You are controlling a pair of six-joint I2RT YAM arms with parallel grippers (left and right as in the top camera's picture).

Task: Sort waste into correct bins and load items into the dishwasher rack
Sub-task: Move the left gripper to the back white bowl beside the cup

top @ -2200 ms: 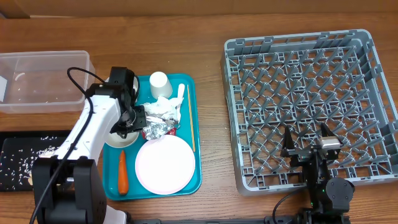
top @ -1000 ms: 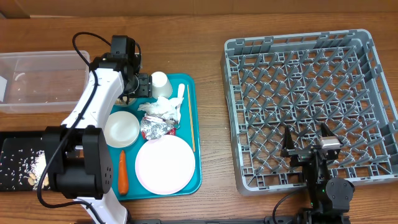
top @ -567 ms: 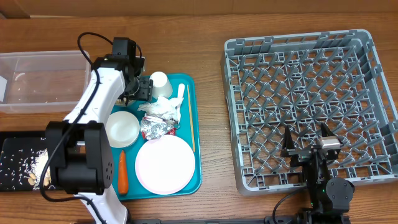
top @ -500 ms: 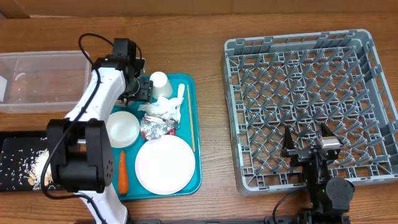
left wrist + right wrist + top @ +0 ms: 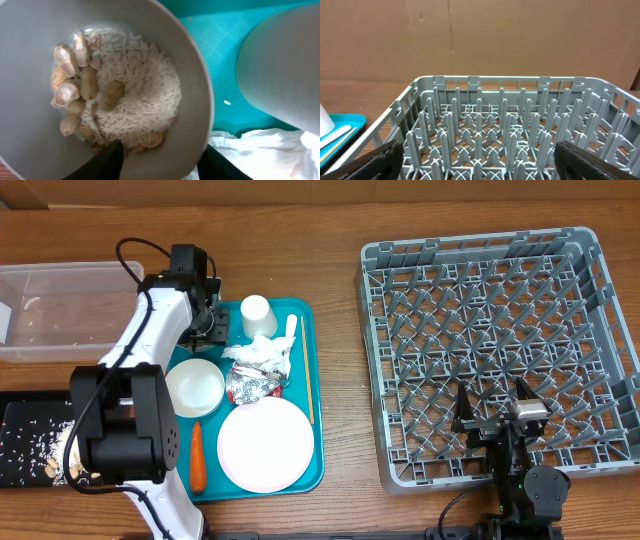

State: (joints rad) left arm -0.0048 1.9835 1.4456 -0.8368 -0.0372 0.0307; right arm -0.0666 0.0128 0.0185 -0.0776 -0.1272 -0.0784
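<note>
Bowl (image 5: 30, 60) of scraps (image 5: 75, 85): rim between left gripper (image 5: 160, 150) fingers, one inside, one outside; firm pinch or not, cannot tell. Cup (image 5: 280, 65) and napkin (image 5: 260, 150) just beyond outer finger. Clamp fully, lift level, clear cup, tip over black tray (image 5: 25, 445). Right gripper (image 5: 480, 155) spread wide above rack (image 5: 485, 120).

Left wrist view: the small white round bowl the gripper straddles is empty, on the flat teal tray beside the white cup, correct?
Not empty: left wrist view shows the small white round bowl holding white rice and beige nut-like scraps. Rest holds: left gripper astride its rim, flat teal tray, white cup beside.
</note>
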